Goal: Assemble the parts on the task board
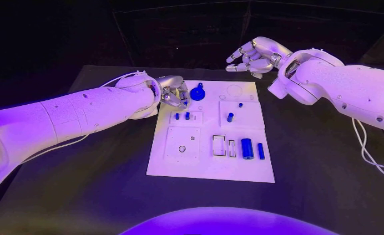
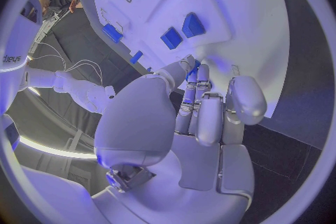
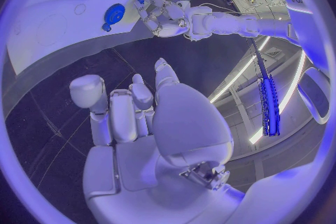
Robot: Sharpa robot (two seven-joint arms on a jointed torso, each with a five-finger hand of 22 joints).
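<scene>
The white task board (image 1: 210, 163) lies in the middle of the black table. A round blue part (image 1: 197, 92) (image 3: 114, 13) sits at its far left corner. My left hand (image 1: 172, 92) (image 2: 199, 101) (image 3: 164, 17) is right beside that part, fingers curled in with the thumb against them and a small blue part held between thumb and fingertips. A bit of blue shows at the fingertips in the left wrist view. Two small blue pegs (image 1: 182, 116) (image 2: 182, 32) stand nearby. My right hand (image 1: 254, 56) (image 3: 129, 112) hangs above the board's far edge, fingers loosely bent, holding nothing.
More blue parts are on the board: a peg (image 1: 230, 117), a smaller one (image 1: 240, 104), a thick cylinder (image 1: 247, 148) and a thin pin (image 1: 261, 151) near the right side. White cables (image 1: 364, 146) trail on the table beside my right arm.
</scene>
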